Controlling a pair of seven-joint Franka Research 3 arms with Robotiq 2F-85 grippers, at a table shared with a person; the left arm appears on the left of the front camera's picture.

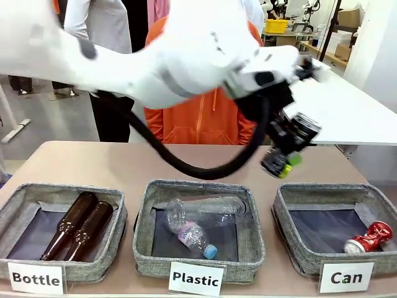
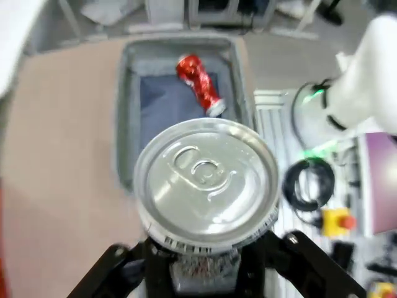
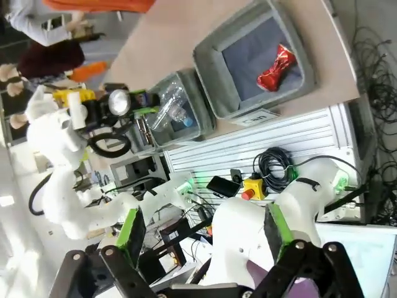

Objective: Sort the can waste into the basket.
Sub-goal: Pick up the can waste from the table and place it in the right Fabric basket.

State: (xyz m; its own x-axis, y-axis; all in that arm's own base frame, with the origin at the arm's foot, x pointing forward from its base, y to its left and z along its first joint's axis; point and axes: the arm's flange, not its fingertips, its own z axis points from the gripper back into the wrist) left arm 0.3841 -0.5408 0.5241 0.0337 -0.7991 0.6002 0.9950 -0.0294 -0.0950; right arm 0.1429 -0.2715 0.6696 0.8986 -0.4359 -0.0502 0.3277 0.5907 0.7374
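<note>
The black-and-silver can (image 1: pixel 303 128) hangs tilted in the air above the table, with my left gripper (image 1: pixel 287 154) shut on it. It is above and a little left of the grey basket labelled "Can" (image 1: pixel 287 218). In the left wrist view the can's silver top (image 2: pixel 206 180) faces the camera, held by my left gripper (image 2: pixel 208 268), with the basket (image 2: pixel 127 118) below. The crushed red can (image 1: pixel 370 238) lies in the basket's right front corner, also seen as the red can (image 2: pixel 200 84) and the red can (image 3: pixel 275 67). My right gripper (image 3: pixel 203 234) is open, high up and off to the side of the basket (image 3: pixel 211 68).
The "Plastic" basket (image 1: pixel 146 239) in the middle holds clear plastic bottles (image 1: pixel 201 214). The "Bottle" basket (image 1: pixel 12 211) at the left holds two brown glass bottles (image 1: pixel 80 225). A person in an orange top (image 1: pixel 198 121) stands behind the table.
</note>
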